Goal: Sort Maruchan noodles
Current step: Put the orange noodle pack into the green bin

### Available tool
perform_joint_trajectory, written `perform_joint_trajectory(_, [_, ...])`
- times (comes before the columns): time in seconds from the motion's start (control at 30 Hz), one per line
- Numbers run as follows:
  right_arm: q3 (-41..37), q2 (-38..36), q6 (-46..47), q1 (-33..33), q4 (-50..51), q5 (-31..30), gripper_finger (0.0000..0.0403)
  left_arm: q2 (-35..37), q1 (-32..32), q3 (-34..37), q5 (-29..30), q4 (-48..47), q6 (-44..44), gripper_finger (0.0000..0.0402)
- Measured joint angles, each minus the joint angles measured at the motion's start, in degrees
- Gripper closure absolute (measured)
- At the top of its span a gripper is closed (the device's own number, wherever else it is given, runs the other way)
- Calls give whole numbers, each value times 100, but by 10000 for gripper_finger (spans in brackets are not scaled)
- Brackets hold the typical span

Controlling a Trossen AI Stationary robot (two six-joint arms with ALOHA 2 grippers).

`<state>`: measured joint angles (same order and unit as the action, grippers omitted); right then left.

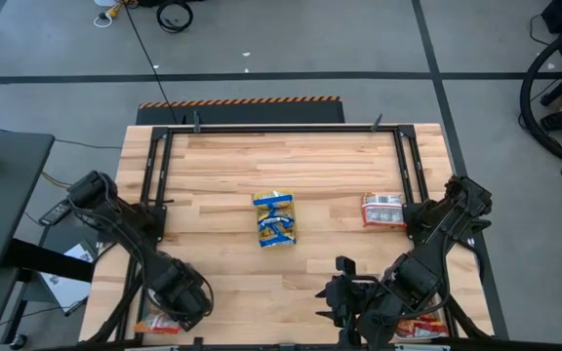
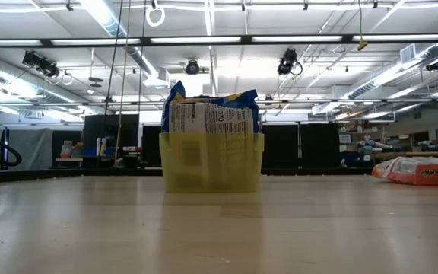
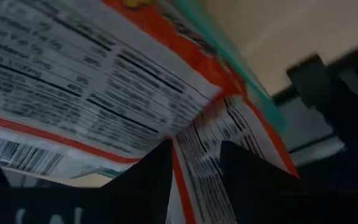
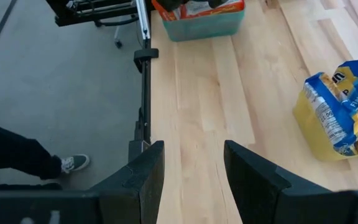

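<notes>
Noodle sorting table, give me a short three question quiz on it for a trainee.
1. True or false: the yellow tray at mid-table holds blue-and-yellow packets.
2. Which tool is over the green tray of orange-red packets? A left tool B right tool
3. Fill in: the silver-white packet lies on the bare ____.

Key: 1 true. 2 A. 3 table.
</notes>
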<state>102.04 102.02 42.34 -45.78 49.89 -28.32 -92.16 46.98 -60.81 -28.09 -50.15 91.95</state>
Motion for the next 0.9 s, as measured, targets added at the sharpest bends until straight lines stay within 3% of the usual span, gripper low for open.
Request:
perform_joint_trajectory(0.27, [0,0,108,10,0,4,231,42,249,115,691,-278,1255,263])
perform_joint_trajectory(0.57, [0,0,288,117,-9,124,231,304,880,-669,3025,-3386,3222,276])
perform_joint_trajectory(0.8, [0,0,315,278,-42,144,231,295,870,-426,2919,-2740,3307,276])
perform_joint_trajectory(0.9, [0,0,315,351,-48,201,231,295,684,-93,2356,-2195,3526,276])
